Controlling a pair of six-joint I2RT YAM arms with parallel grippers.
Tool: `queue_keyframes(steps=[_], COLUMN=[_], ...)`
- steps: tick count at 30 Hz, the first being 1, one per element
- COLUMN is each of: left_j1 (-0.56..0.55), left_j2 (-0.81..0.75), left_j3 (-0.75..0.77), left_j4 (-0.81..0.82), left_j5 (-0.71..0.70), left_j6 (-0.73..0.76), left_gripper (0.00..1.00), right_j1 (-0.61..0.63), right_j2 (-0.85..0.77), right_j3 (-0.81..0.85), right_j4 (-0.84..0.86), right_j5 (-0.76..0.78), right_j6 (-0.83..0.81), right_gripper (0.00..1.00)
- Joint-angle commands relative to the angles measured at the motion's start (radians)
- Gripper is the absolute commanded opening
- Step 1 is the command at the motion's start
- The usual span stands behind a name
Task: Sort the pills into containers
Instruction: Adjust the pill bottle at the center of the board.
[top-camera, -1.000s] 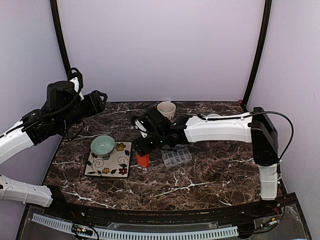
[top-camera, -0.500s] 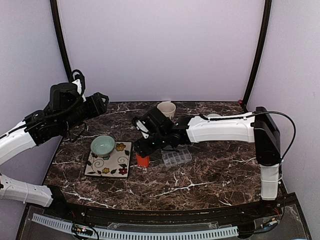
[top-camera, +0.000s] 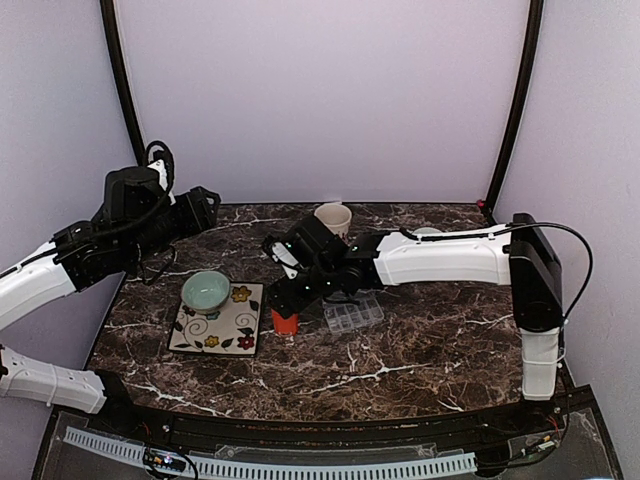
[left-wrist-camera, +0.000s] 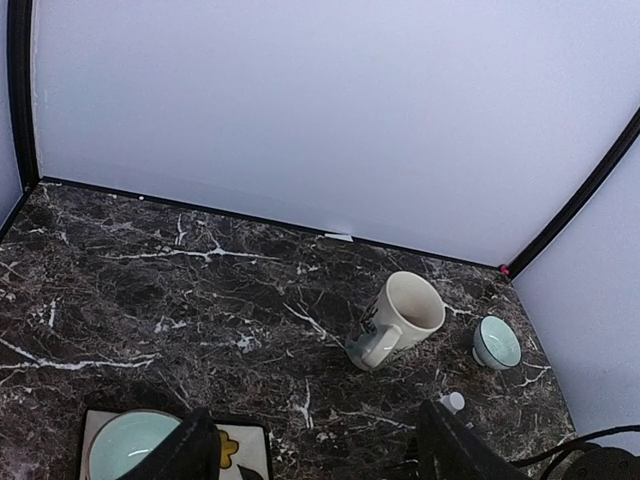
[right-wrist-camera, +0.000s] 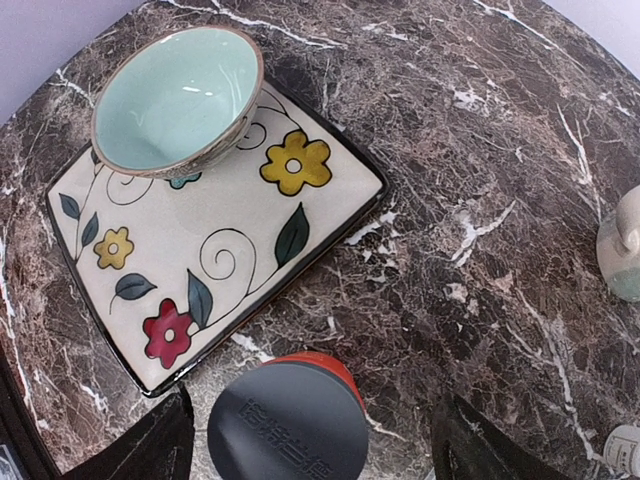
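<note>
The clear organiser box lies flat on the marble table, just right of a red bottle with a dark grey cap. No pills show in any view. My right gripper hangs over the bottle. In the right wrist view the bottle stands between its wide-apart fingers, untouched; the right gripper is open. My left gripper is raised over the table's back left, open and empty.
A pale green bowl sits on a flowered square plate, left of the bottle. A cream mug stands at the back, with a small green bowl to its right and a small white cap in front of it.
My left arm has hardly moved. The right gripper has stayed over the red bottle.
</note>
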Motion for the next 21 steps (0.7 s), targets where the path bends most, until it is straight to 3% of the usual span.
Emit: queue_keyframes(steps=[1, 21], left_j1=[0.007, 0.009], left_j2=[-0.010, -0.039], left_j3=[-0.017, -0.064], left_j4=[0.014, 0.010], left_j5=[0.003, 0.013], left_j6=[-0.006, -0.023], left_gripper=[0.69, 0.69], right_j1=[0.009, 0.007], right_j2=[-0.026, 0.068], right_j3=[-0.006, 0.072], right_j4=[0.003, -0.049], right_j5=[-0.027, -0.026], right_j6=[0.005, -0.004], right_gripper=[0.82, 0.82])
